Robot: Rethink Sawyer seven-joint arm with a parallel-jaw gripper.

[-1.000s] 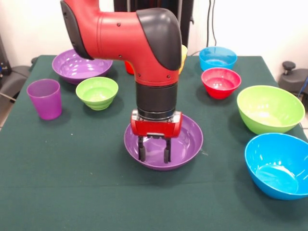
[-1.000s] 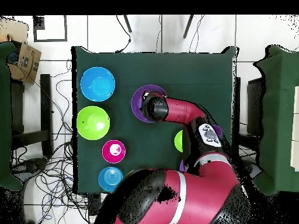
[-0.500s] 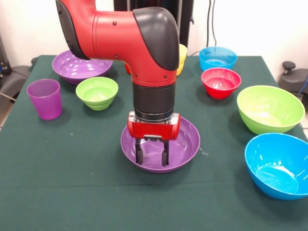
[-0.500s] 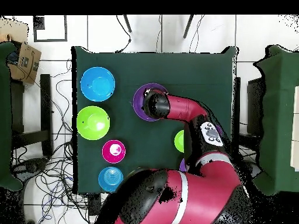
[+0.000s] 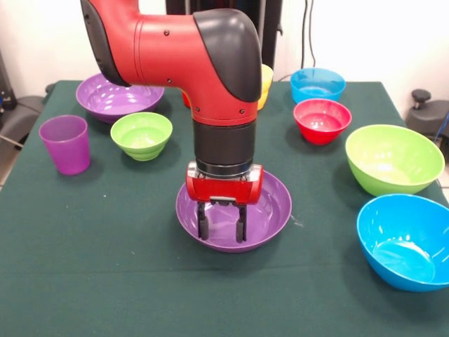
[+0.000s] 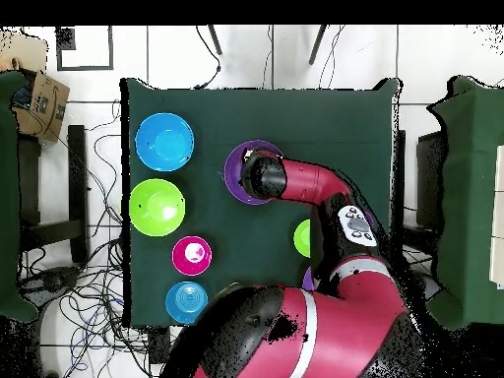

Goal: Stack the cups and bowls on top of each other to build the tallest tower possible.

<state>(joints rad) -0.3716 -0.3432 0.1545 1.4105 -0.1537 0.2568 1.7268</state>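
the red and black arm [image 5: 210,77] comes down over the middle of the green table [image 5: 105,267], and its gripper [image 5: 222,230] points straight down into a large purple bowl [image 5: 270,210], its two black fingers [image 5: 203,223] a moderate width apart over the bowl's near inner wall with nothing seen between them. that bowl sits mouth up near the table's middle, with bare cloth in front and to its left. a large blue bowl [image 5: 407,242] sits at the near right corner, close to the edge, and a large lime green bowl [image 5: 394,160] just behind it, both mouth up. a second large purple bowl [image 5: 112,97] lies at the far left. smaller ones stand apart: a green bowl [image 5: 142,135], a red bowl [image 5: 322,121], a light blue bowl [image 5: 317,85]. a purple cup [image 5: 65,144] stands upright near the left edge. nothing is stacked.
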